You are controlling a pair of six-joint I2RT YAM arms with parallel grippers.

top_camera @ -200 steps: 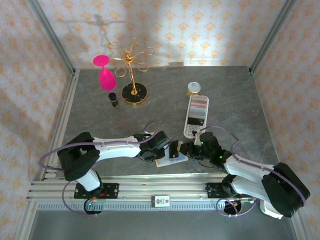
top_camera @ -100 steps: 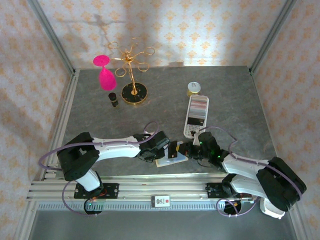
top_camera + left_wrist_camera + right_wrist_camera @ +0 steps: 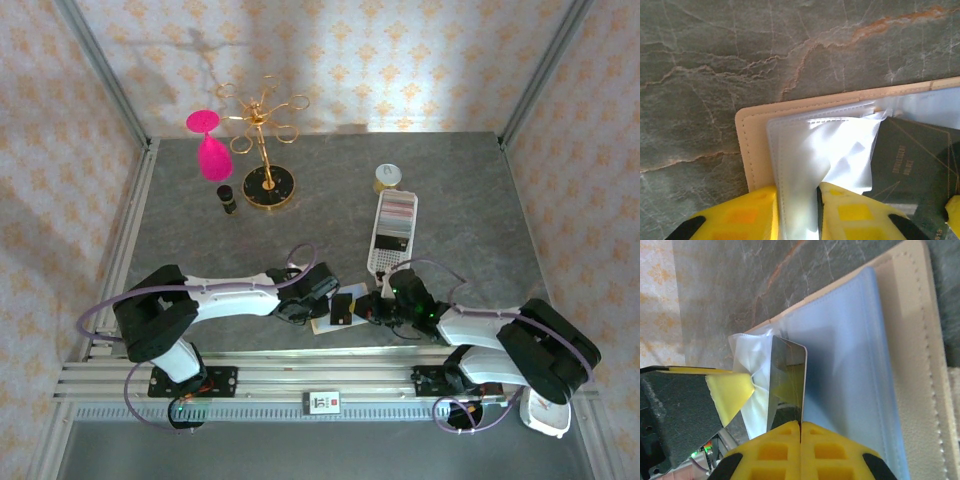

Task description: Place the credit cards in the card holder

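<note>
Currently open beige stitched card holder (image 3: 752, 150); left jaws part open around its glossy clear sleeve (image 3: 810, 155), right jaws grip thin dark credit card (image 3: 787, 370).

card holder (image 3: 747, 150): beige, open flat (clear sleeves up) | credit card (image 3: 787, 375): dark, tilted over the sleeves

right fingers (image 3: 771, 450): clamped the credit card (image 3: 788, 374) by its edge.
credit card: held tilted over clear sleeve (image 3: 850, 365).
card holder (image 3: 912, 335): lay open on desk (image 3: 730, 290).
</note>
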